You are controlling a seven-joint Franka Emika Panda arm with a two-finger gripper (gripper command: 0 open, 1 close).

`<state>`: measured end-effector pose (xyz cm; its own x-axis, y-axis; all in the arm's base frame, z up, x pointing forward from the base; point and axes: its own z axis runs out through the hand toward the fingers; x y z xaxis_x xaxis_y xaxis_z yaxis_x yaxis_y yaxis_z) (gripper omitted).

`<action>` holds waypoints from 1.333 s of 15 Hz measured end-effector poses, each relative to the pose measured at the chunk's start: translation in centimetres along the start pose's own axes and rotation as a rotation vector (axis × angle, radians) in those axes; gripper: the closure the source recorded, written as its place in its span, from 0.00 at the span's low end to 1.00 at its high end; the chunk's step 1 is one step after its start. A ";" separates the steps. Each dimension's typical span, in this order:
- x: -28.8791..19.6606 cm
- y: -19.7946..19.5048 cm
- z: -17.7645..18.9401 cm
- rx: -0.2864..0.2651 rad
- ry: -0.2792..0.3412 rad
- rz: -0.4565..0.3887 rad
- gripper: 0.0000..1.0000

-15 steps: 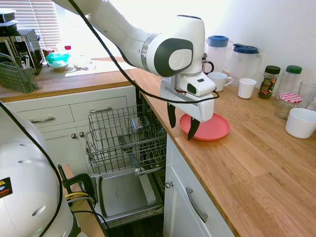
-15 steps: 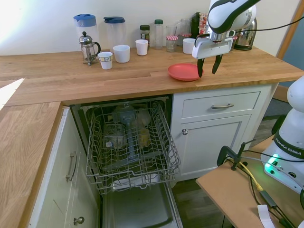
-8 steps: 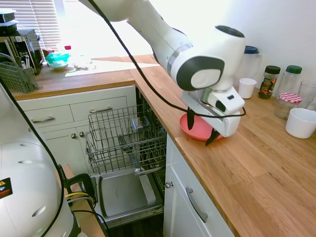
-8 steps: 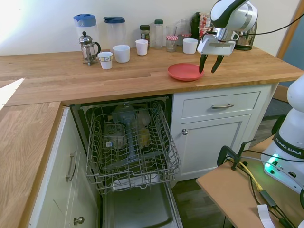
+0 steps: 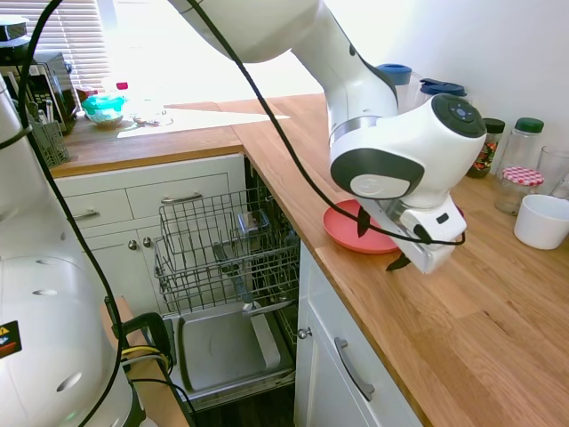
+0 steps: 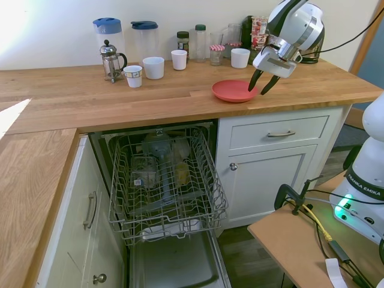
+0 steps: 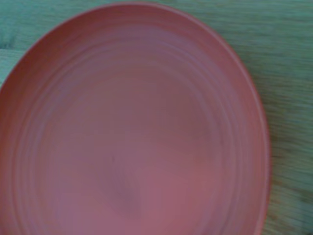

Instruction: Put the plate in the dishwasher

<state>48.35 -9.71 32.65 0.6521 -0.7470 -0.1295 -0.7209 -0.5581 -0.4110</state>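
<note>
Gripper (image 6: pixel 259 88) open, tilted at plate (image 6: pixel 233 90) edge, right of frame; contact unclear. Wrist view: blurry plate (image 7: pixel 132 127) and counter. Wooden counter (image 5: pixel 462 302); dishwasher (image 6: pixel 165 180) open, lower centre.

Coral plate (image 6: pixel 234 90) flat beside open dishwasher (image 6: pixel 165 180)

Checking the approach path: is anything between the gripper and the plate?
Nothing. In the second exterior view the open gripper hangs tilted just by the plate rim, only bare countertop around.
</note>
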 end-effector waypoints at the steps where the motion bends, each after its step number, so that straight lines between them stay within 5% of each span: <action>1: 0.2 -0.7 0.3 0.001 -0.026 -0.003 0.00; 3: 0.8 -2.2 0.8 0.002 -0.063 -0.001 0.00; 4: 1.0 -2.6 1.0 0.000 -0.076 0.017 1.00; 20: 2.4 -2.2 1.5 -0.034 -0.110 0.120 1.00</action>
<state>51.81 -9.73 31.87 0.5814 -0.7661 -0.2741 -0.8013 -0.4808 -0.3559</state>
